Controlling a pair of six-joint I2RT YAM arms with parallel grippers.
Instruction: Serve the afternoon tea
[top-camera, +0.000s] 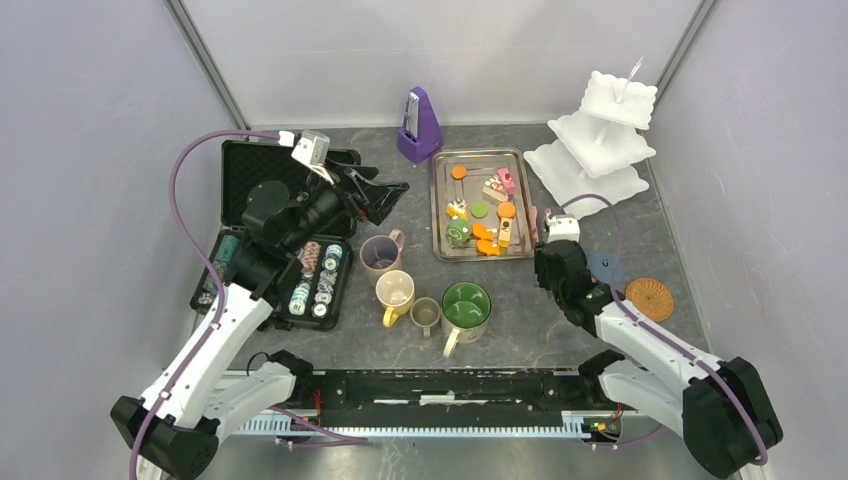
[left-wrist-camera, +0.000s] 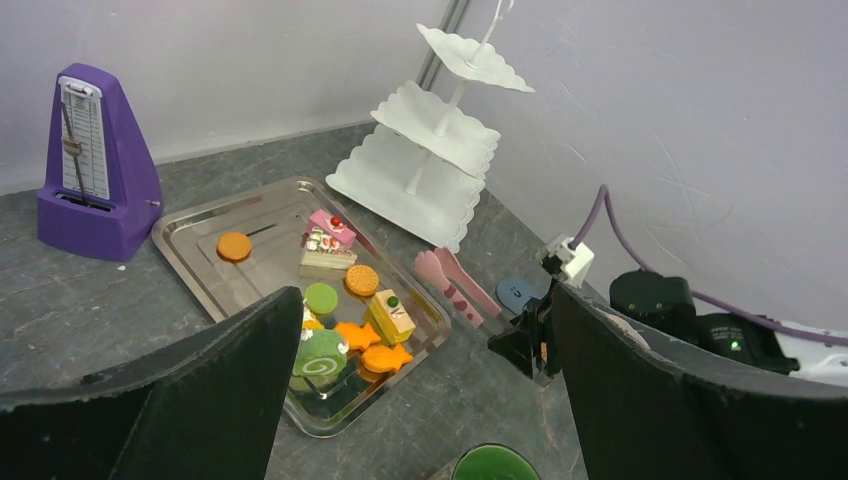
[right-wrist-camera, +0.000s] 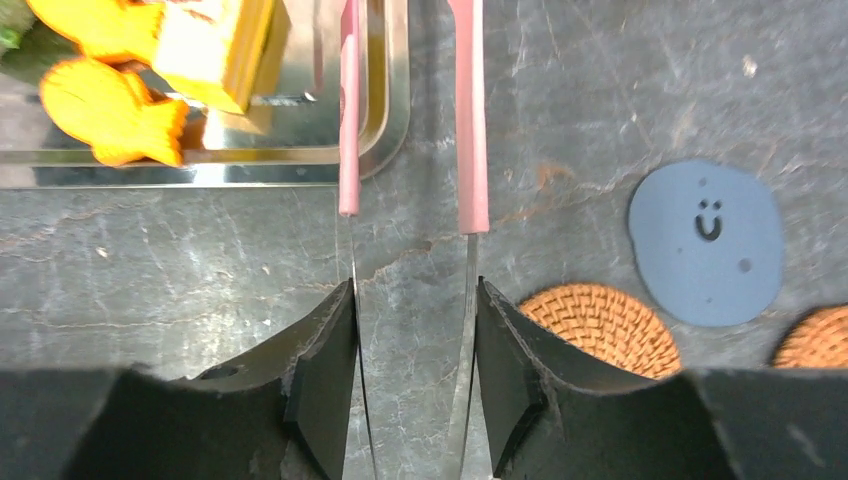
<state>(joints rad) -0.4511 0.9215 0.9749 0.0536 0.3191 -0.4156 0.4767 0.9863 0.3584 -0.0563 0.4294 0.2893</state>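
Hanging left of the tray (top-camera: 437, 200), the left gripper (left-wrist-camera: 425, 295) gapes idle. The right gripper (right-wrist-camera: 415, 340) pinches the tongs (right-wrist-camera: 470, 120) at the tray's right rim, tips apart and empty. This is likely the pastry-fetching step, so the next move calls for nipping an orange pastry (right-wrist-camera: 110, 110) on the tray. The left wrist view shows the white stand (left-wrist-camera: 420, 150) beyond the tray, which the right wrist view misses.

place: robot lab test cell | enclosure: plain pale walls (top-camera: 100, 150), metal frame posts (top-camera: 203, 60) close around the desk (top-camera: 520, 345) | rig: left arm (top-camera: 215, 335), right arm (top-camera: 655, 345) bolted at desk's near edge, purple cables (top-camera: 180, 190) above desk | props: toy pastries (top-camera: 480, 210) on desk
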